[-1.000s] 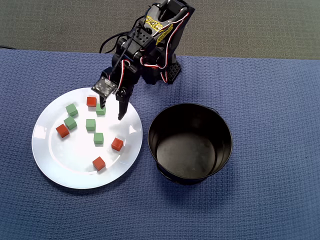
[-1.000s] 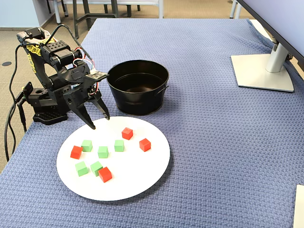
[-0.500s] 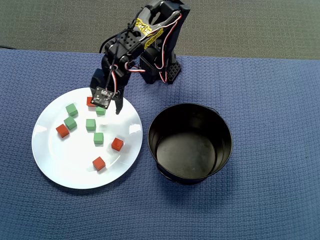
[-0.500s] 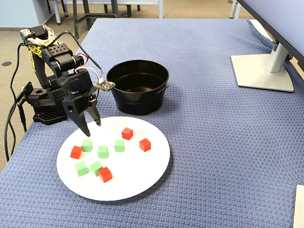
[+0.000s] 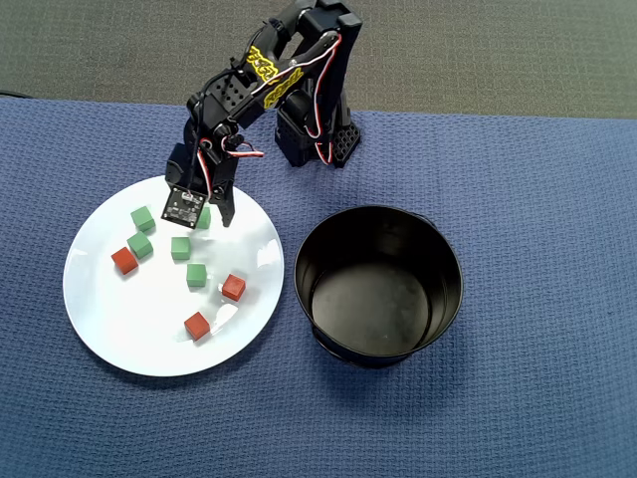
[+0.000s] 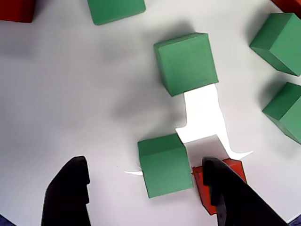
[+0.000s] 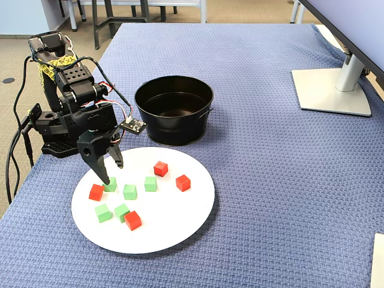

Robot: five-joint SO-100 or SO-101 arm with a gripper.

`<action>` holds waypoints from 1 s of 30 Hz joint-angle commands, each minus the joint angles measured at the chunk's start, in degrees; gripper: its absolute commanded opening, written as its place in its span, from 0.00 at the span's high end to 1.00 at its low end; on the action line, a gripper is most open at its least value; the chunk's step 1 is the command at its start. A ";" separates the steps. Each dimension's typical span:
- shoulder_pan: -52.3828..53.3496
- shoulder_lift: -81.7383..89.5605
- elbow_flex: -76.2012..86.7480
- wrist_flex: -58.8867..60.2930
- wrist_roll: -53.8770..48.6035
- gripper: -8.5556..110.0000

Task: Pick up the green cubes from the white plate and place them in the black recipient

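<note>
Jaws spread over the white plate (image 7: 180, 231), low above the cubes

The jaws (image 6: 150, 197) of the arm (image 7: 78, 96) stand open with one green cube (image 6: 164, 165) between the fingertips and a red cube (image 6: 230, 181) touching its side under one fingertip — nothing is pinched. Four more green cubes (image 7: 150, 183) and three other red cubes (image 7: 183, 182) lie scattered on the plate. The black recipient (image 5: 378, 287) stands empty on the blue table (image 7: 270, 180), just beside the plate.
</note>
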 commanded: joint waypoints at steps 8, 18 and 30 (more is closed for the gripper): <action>1.93 -2.29 -3.52 -1.76 -1.58 0.72; 2.11 -6.24 -3.69 -4.13 -0.79 0.74; 1.67 -7.91 -0.44 -10.11 1.76 0.93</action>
